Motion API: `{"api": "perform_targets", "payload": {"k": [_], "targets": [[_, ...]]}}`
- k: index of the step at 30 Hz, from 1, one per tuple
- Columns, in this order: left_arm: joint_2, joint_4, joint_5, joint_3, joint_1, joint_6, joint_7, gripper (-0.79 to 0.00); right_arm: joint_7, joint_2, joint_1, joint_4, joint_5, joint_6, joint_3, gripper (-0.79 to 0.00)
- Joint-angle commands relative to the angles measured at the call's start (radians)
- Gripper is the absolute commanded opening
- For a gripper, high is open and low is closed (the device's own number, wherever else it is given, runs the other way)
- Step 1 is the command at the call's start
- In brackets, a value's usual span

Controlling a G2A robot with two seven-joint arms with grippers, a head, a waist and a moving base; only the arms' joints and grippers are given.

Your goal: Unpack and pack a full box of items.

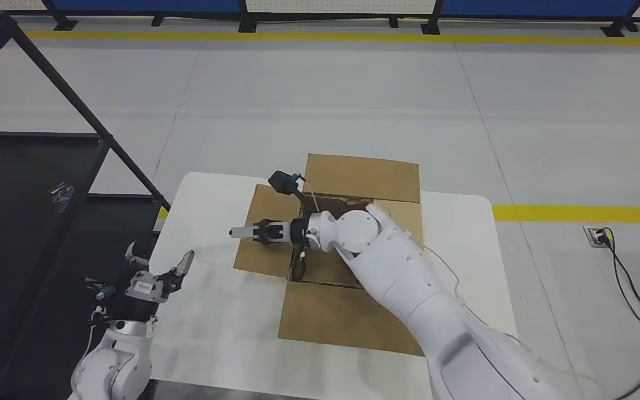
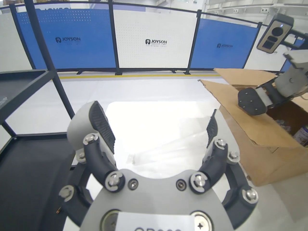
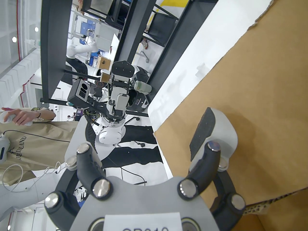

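An open cardboard box [image 1: 345, 225] stands in the middle of the white table [image 1: 215, 320], all its flaps folded outward. My right gripper [image 1: 247, 232] hovers open over the box's left flap [image 3: 243, 92], holding nothing; its pads [image 3: 203, 129] are spread wide. The same gripper [image 2: 252, 102] hangs over the box [image 2: 252, 143] in the left wrist view. My left gripper [image 2: 156, 128] is open and empty, well above the table's left edge [image 1: 160, 262]. Under it lies bare tabletop. Inside the box [image 2: 304, 132] some packed items are partly visible.
A black metal cart [image 1: 50, 200] with shelves [image 2: 21, 80] stands close to the table's left edge, its slanted post [image 1: 110, 150] near the table's corner. Bare tabletop [image 1: 240, 330] lies in front of the box on the left.
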Motion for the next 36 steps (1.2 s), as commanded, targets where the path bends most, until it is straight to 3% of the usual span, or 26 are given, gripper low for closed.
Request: {"api": "perform_targets", "payload": {"k": [1, 8, 12, 17, 23, 26, 30, 32, 36], "targets": [[0.002, -0.055, 0.011, -0.005, 0.013, -0.011, -0.008, 0.0, 0.025, 0.02, -0.003, -0.006, 0.02, -0.061, 0.028, 0.0], [0.003, -0.204, 0.065, 0.024, 0.017, -0.03, -0.074, 0.0, 0.147, 0.115, -0.048, -0.063, 0.105, -0.242, 0.15, 0.0], [0.001, -0.257, 0.082, 0.07, -0.008, -0.05, -0.112, 0.0, 0.154, 0.186, -0.12, -0.187, 0.101, -0.266, 0.227, 0.0], [-0.005, -0.299, 0.111, 0.16, -0.063, -0.086, -0.184, 0.0, 0.178, 0.297, -0.292, -0.457, 0.046, -0.242, 0.389, 0.0], [-0.02, -0.284, 0.142, 0.314, -0.168, -0.109, -0.264, 0.0, 0.209, 0.4, -0.61, -0.895, 0.003, -0.154, 0.656, 0.0], [-0.033, -0.24, 0.137, 0.388, -0.231, -0.102, -0.299, 0.0, 0.211, 0.428, -0.741, -1.049, 0.013, -0.128, 0.76, 0.0], [-0.053, -0.156, 0.083, 0.478, -0.324, -0.106, -0.353, 0.0, 0.199, 0.451, -0.846, -1.151, 0.003, -0.116, 0.854, 0.0], [-0.062, -0.113, 0.044, 0.518, -0.363, -0.139, -0.387, 0.0, 0.185, 0.455, -0.865, -1.166, -0.013, -0.115, 0.872, 0.0], [-0.062, -0.113, 0.044, 0.518, -0.363, -0.139, -0.387, 0.0, 0.185, 0.455, -0.865, -1.166, -0.013, -0.115, 0.872, 0.0]]}}
